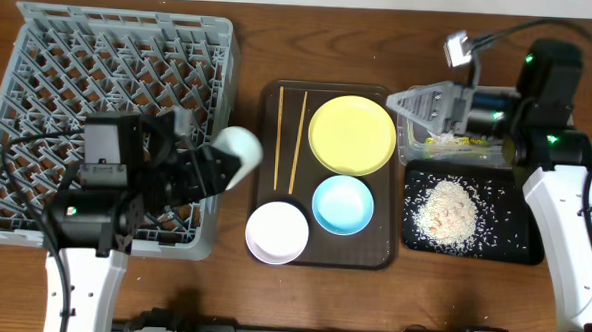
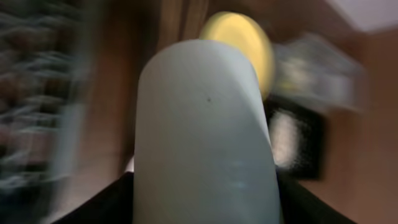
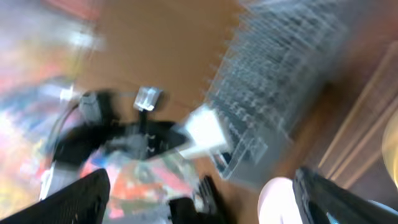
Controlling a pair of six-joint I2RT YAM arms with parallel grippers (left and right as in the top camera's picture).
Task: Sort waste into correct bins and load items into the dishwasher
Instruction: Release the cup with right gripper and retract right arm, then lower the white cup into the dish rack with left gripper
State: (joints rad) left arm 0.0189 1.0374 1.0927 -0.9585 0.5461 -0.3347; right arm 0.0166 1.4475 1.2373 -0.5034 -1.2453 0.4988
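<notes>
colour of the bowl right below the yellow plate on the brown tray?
The round glossy bowl is light blue; overhead view shows it best.

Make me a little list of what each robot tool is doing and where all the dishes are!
left tool: shut on the round white cup, beside the edge of the large grey plastic dish rack
right tool: open, over the clear plastic rectangular tub
brown serving tray: carries the round yellow plate, light blue bowl, pinkish-white bowl and thin wooden chopsticks
flat black rectangular tray: holds the heap of white rice-like scraps
</notes>
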